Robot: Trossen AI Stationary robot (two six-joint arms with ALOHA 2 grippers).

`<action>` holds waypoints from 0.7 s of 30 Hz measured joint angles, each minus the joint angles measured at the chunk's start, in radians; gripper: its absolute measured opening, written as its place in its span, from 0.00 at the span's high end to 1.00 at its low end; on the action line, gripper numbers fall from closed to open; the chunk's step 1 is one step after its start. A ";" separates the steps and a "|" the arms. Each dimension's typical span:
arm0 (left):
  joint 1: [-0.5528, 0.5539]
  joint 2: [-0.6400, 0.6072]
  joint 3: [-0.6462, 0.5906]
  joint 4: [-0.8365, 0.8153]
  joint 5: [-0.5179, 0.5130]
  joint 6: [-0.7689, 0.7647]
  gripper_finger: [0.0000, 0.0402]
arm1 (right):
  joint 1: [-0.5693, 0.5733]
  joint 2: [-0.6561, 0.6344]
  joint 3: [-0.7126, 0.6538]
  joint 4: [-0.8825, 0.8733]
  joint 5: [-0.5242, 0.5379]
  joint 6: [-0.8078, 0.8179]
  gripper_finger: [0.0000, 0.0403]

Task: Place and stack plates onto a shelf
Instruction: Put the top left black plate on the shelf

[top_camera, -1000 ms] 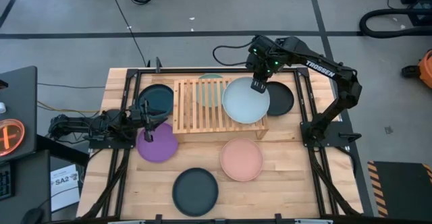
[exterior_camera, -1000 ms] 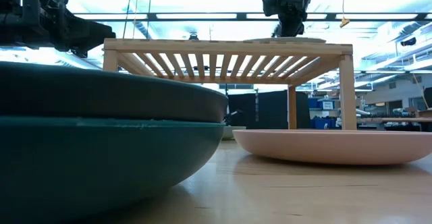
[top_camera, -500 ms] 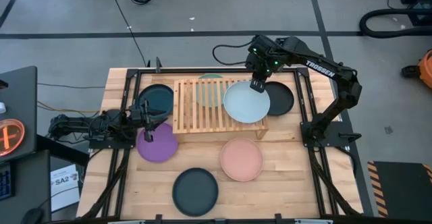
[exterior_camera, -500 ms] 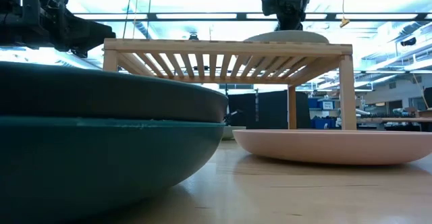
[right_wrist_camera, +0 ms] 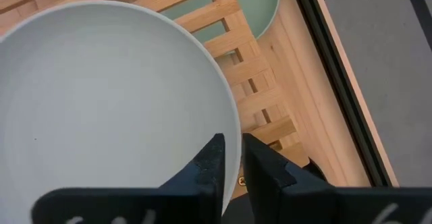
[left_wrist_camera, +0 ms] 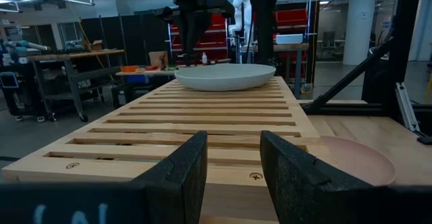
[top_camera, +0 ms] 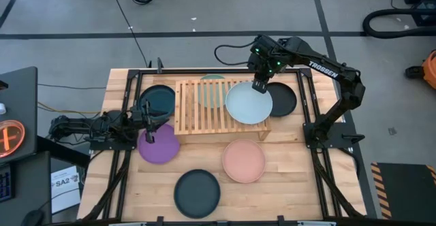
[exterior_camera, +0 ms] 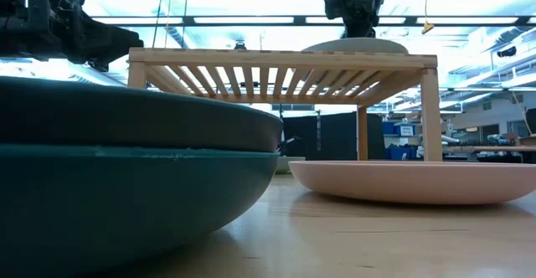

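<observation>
The shelf [top_camera: 204,107] of light slats stands in the table's far half. A pale blue-white plate [top_camera: 248,104] lies on its right end, and my right gripper [top_camera: 259,86] is at that plate's far rim, shut on it. A mint green plate [top_camera: 212,83] lies on the table under the shelf. My left gripper [top_camera: 155,117] hovers open just off the shelf's left end, level with the shelf top [left_wrist_camera: 202,126]; it touches nothing. Around the shelf, flat on the table, lie a dark teal plate [top_camera: 160,98], a charcoal plate [top_camera: 283,101], a purple plate [top_camera: 161,148] and a salmon pink plate [top_camera: 244,160]. My right gripper pinches the pale plate's rim [right_wrist_camera: 234,133] at its far right side between the two fingers [right_wrist_camera: 210,162]. It comes from above, pointing down. In the left wrist view the plate [left_wrist_camera: 226,75] sits level on the shelf's slats.
A dark plate [top_camera: 197,193] lies by the near edge; in the low view it [exterior_camera: 126,115] seems to sit on a teal one [exterior_camera: 126,194]. Black frame rails [top_camera: 304,97] run along both table sides. The shelf's left half [top_camera: 197,110] is bare slats.
The pale plate in my right gripper has shifted slightly over the shelf's right end. It looks a little smaller from above, and in the low view it stands out more above the shelf top. For the last half second it has kept still.
</observation>
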 joint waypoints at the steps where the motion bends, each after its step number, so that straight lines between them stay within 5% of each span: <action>1: 0.000 0.000 0.000 0.001 0.000 -0.002 0.64 | 0.000 0.000 0.000 0.000 0.000 0.000 0.83; 8: 0.001 0.000 0.000 0.005 -0.031 -0.086 0.64 | 0.000 0.000 0.000 -0.004 0.001 0.000 0.73; 17: 0.001 0.000 0.054 -0.031 -0.052 -0.104 0.64 | 0.000 -0.025 -0.001 -0.050 0.001 -0.087 0.73; 21: 0.001 0.001 0.137 -0.181 -0.055 -0.113 0.64 | 0.000 -0.060 -0.001 -0.031 0.001 -0.100 0.73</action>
